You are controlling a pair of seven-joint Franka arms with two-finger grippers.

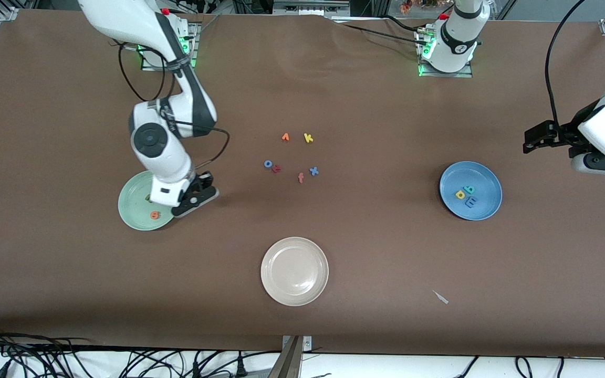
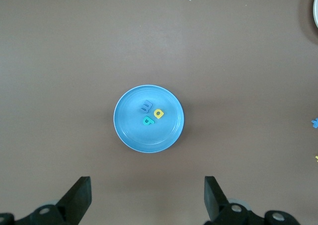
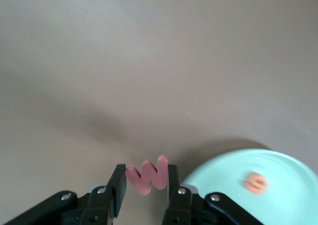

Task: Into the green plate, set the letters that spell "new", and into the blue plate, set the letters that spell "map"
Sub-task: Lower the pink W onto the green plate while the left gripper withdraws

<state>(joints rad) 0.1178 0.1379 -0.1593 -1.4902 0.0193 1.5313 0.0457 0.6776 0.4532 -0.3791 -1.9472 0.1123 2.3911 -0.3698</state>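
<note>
The right arm bends down from its base so that its pincer (image 1: 193,198) hangs at the green plate's (image 1: 133,210) edge, on the side toward the loose letters (image 1: 292,156) at mid-counter (image 1: 365,252). The left arm waits, raised near its end of the counter, its pincer (image 1: 534,139) spread wide and empty.

Only the right wrist view shows the right pincer (image 3: 145,185) clamped on the w (image 3: 148,174), above bare counter just beside the plate. The s (image 1: 155,214) lies in the green plate; the n is mostly hidden under the right arm.

The left wrist view shows the m (image 2: 146,106), a (image 2: 147,120) and p (image 2: 158,113) clustered in the blue plate (image 2: 130,135).
</note>
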